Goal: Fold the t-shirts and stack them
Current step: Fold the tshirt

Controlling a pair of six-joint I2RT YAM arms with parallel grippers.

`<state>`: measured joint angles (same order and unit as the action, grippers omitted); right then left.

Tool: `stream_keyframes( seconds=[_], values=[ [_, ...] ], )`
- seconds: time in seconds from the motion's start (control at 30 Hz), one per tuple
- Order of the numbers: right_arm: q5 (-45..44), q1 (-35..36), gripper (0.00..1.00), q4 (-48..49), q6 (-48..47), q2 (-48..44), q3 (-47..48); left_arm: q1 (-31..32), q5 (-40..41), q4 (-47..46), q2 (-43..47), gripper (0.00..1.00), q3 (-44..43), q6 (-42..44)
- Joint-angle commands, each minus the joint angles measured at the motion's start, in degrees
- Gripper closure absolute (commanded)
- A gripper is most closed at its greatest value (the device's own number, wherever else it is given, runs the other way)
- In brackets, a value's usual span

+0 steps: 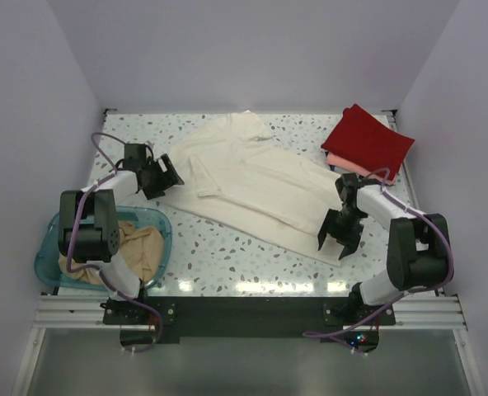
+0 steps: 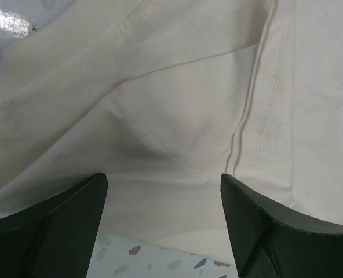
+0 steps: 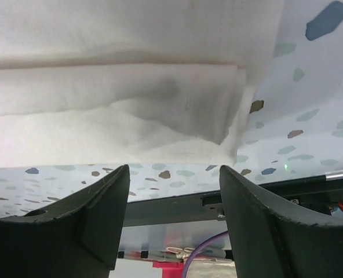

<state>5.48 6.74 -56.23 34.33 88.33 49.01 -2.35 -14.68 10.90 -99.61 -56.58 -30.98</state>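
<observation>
The cream-white t-shirt (image 1: 252, 186) lies spread diagonally across the middle of the counter (image 1: 227, 257), partly doubled over, probably so each arm can reach an end. The left arm (image 1: 116, 183) has its jaws wide and empty at the shirt's left edge, by a sleeve seam. The right arm (image 1: 388, 206) hangs over the near-right hem corner, its jaws apart and gripping nothing, likely lined up for the next fold.

The folded red t-shirt (image 1: 368, 140) rests on the salmon pink t-shirt (image 1: 335, 158) at the back right, a started stack kept out of the way. The tan-beige t-shirt (image 1: 141, 247) waits bunched in the blue plastic tub (image 1: 44, 252). No brand, label or writing is readable.
</observation>
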Motion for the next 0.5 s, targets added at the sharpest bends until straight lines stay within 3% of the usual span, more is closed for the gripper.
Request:
stream_keyframes(
  seconds=[0.0,0.47],
  values=[
    [-1.96,0.02,0.33,-3.45,1.44,-3.52,4.41,-0.11,1.05,2.81,3.54,0.16,-3.71,5.14],
    [-2.58,0.03,0.36,1.38,1.8,1.93,6.71,6.83,-0.44,5.98,6.45,0.16,-5.83,6.2]
  ],
)
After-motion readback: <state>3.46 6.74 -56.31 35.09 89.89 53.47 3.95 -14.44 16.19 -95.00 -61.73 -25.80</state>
